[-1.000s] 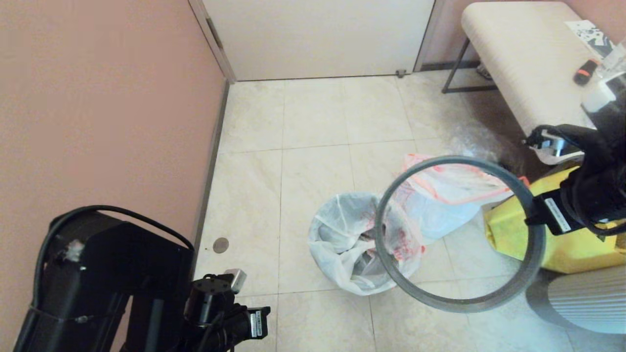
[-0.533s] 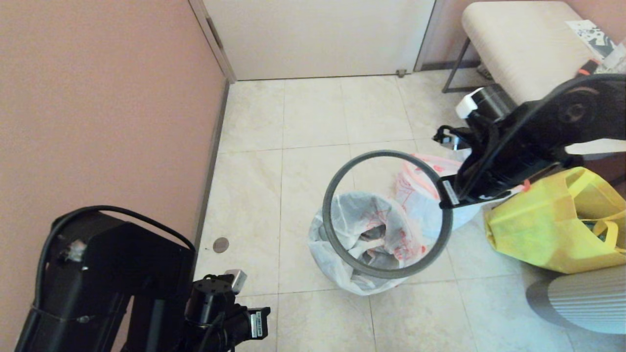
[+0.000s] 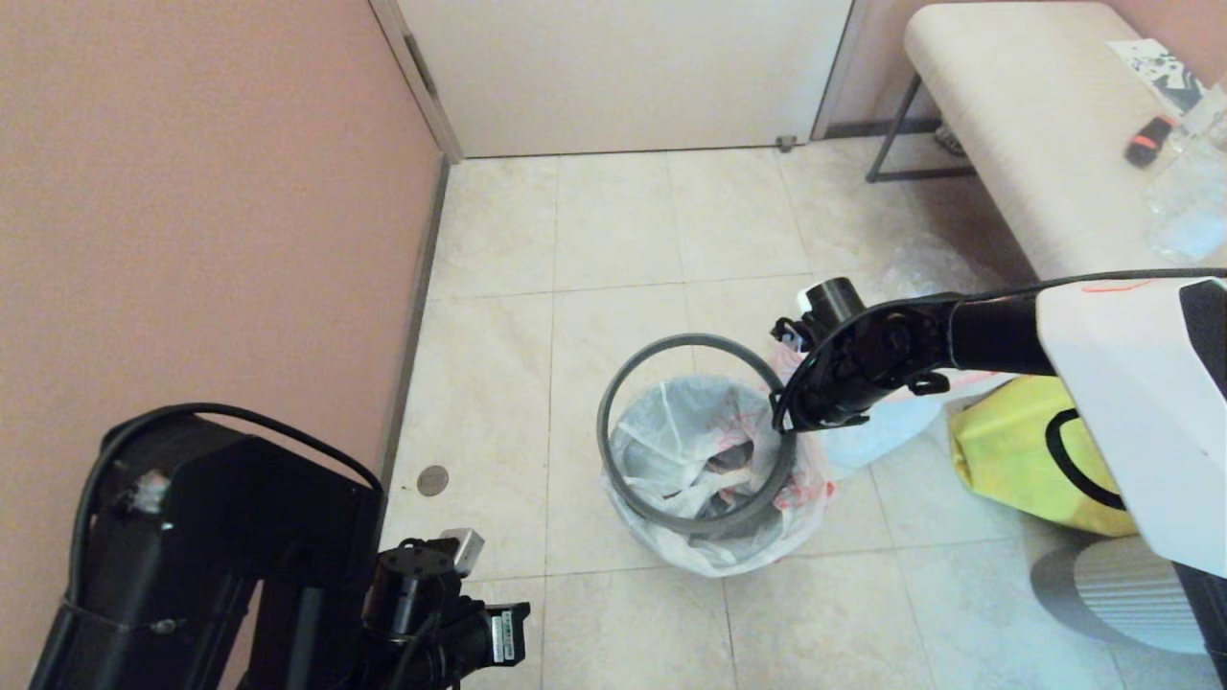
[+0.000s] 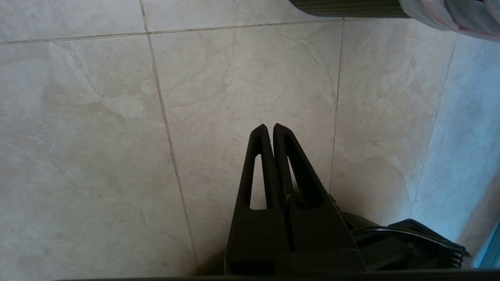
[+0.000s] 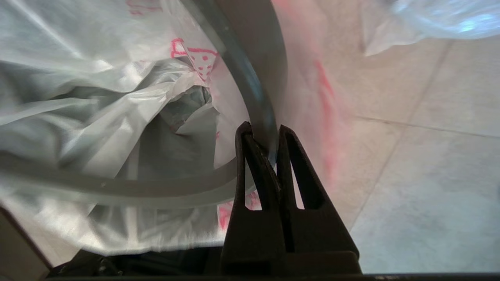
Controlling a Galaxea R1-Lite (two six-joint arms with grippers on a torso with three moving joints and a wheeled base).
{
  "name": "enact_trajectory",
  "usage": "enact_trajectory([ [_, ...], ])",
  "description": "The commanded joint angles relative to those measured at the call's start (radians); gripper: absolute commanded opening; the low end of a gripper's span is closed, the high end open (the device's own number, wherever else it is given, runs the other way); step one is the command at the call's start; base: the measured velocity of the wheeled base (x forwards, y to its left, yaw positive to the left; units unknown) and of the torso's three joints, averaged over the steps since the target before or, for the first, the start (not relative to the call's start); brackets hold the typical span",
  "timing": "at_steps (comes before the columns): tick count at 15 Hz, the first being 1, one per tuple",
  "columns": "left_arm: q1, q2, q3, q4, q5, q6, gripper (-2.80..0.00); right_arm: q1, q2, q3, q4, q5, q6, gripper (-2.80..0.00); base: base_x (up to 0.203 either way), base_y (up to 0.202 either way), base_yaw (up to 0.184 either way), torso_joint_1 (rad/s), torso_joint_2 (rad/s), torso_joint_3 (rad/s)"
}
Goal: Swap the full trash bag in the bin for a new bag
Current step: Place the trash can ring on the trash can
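The bin (image 3: 717,500) stands on the floor tiles, wrapped in the new bag (image 3: 661,450), so only a dark shade shows through. My right gripper (image 3: 791,422) is shut on the dark-grey hoop (image 3: 685,522), which hangs tilted just over the bin's mouth. In the right wrist view the gripper (image 5: 261,130) pinches the hoop's band (image 5: 256,89), with the new bag's folds (image 5: 97,97) below. The full trash bag (image 3: 877,426) lies behind, partly hidden by the arm. My left gripper (image 4: 267,127) is parked, shut and empty, low at the left.
A yellow tote bag (image 3: 1007,460) sits right of the bin, with a grey ribbed cylinder (image 3: 1122,594) nearer me. A padded bench (image 3: 1016,115) stands at the back right. A pink wall (image 3: 192,240) runs along the left, and a door (image 3: 623,77) closes the back.
My right arm has swung the hoop leftward and down, from beside the yellow tote to just over the bin's mouth. The left arm has not moved.
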Motion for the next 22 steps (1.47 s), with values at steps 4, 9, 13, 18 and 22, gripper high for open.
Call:
enact_trajectory([
  [4, 0.000, 0.002, 0.000, -0.008, 0.000, -0.002, -2.80, -0.012, -0.011, 0.003, 0.083, -0.013, 0.008, -2.80, 0.000, 0.000, 0.000, 0.000, 0.00, 0.000],
  [9, 0.000, 0.002, 0.000, -0.008, 0.000, -0.002, -2.80, 0.026, -0.105, 0.006, 0.179, -0.054, 0.077, -2.80, 0.000, 0.000, 0.000, 0.000, 0.00, 0.000],
  [13, 0.001, 0.000, 0.000, -0.008, 0.000, -0.002, -2.80, 0.038, -0.075, 0.009, 0.215, -0.111, 0.078, -2.80, 0.000, 0.000, 0.000, 0.000, 0.00, 0.000],
  [18, 0.001, 0.000, -0.002, -0.008, 0.000, -0.002, -2.80, 0.046, 0.004, 0.011, 0.210, -0.124, 0.129, -2.80, 0.000, 0.000, 0.000, 0.000, 0.00, 0.000],
  [22, 0.001, 0.000, -0.002, -0.008, 0.000, -0.002, -2.80, 0.043, 0.026, 0.011, 0.194, -0.178, 0.129, -2.80, 0.000, 0.000, 0.000, 0.000, 0.00, 0.000],
])
